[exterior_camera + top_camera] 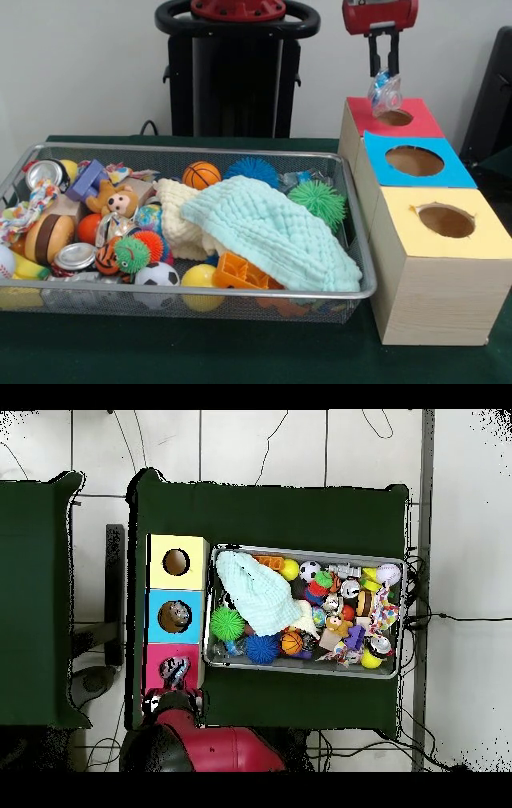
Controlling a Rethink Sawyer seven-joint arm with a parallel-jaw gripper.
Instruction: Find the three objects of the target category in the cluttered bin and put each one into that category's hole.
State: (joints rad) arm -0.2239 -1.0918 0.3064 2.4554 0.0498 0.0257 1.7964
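Note:
My gripper [384, 74] hangs at the upper right, shut on a wrinkly lump of clear bluish plastic [385, 92]. The lump is just above the red-topped hole [394, 118], at the far end of the wooden box. The blue-topped hole [414, 161] is the middle one, nearer the camera. In the overhead view the gripper [175, 680] and the lump [174, 670] are over the red top, and something pale shows inside the blue hole [175, 615]. The wire mesh bin [362, 240] lies left of the box. Another bit of clear plastic [298, 178] seems to lie between two spiky balls.
The yellow-topped hole [446, 220] is nearest the camera. A mint cloth [272, 228] covers the bin's right half. A green spiky ball [318, 200], a blue spiky ball [251, 170], silver cans [74, 256], balls and toys fill the rest.

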